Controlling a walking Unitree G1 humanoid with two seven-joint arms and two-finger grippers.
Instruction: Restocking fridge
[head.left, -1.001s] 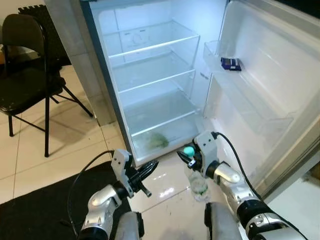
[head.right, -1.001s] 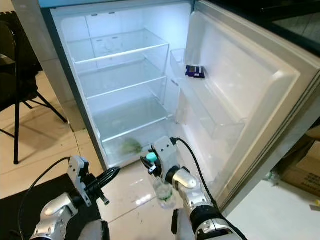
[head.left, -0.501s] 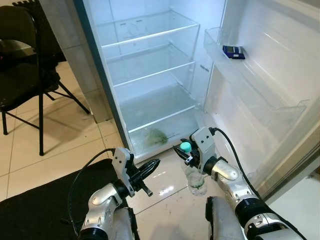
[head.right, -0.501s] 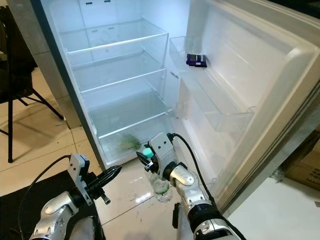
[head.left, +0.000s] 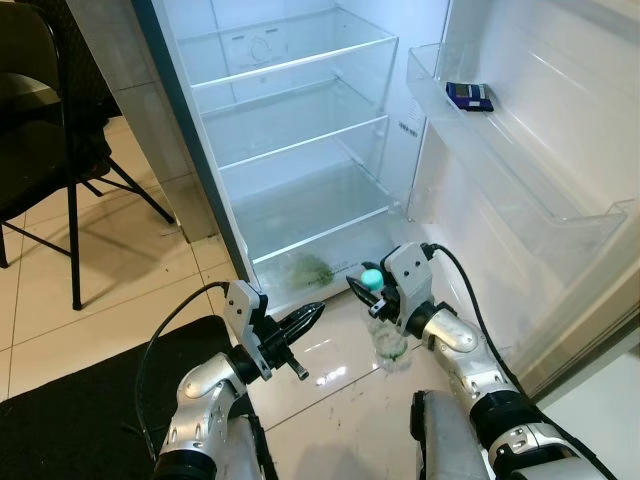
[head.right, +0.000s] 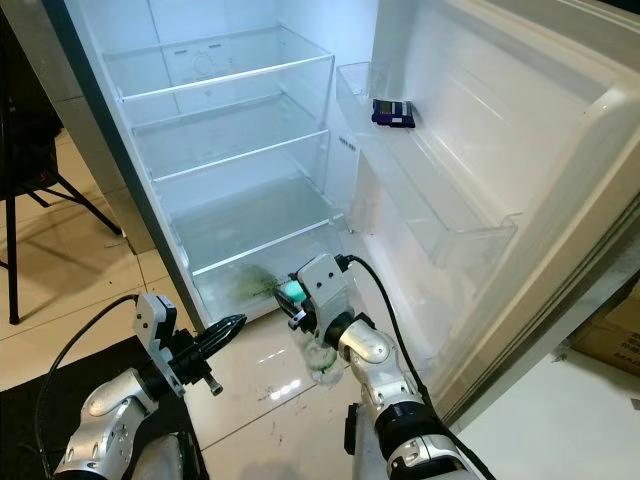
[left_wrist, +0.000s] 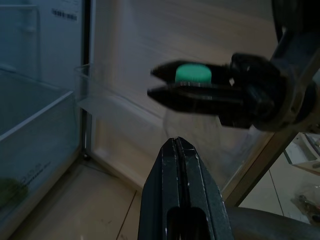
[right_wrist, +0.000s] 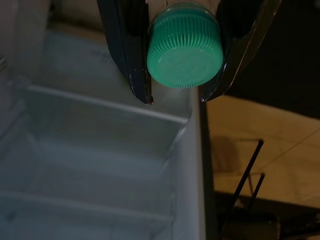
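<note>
A clear bottle (head.left: 387, 338) with a green cap (head.left: 371, 277) was held by the right gripper (head.left: 372, 291) low in front of the open fridge (head.left: 300, 130), just outside its bottom compartment and above the glossy floor (head.left: 330, 375). The black fingers were clamped on the neck just under the cap, one on each side, as seen in the right wrist view. The left gripper (head.left: 305, 318) was held out beside it, well apart from the bottle, with its fingers pressed together on nothing.

The grip was taken only at the narrow neck — the body hung free below it. A slip could be judged likely if the bottle were swung quickly toward a shelf (head.left: 300, 145), and the tiles would be struck. The hanging body could also be knocked against the fridge's lower edge or the door bin (head.left: 560, 225) on the way in.

The bottle's long axis ran close to upright, cap uppermost and leaning slightly toward the fridge, base toward the floor.
</note>
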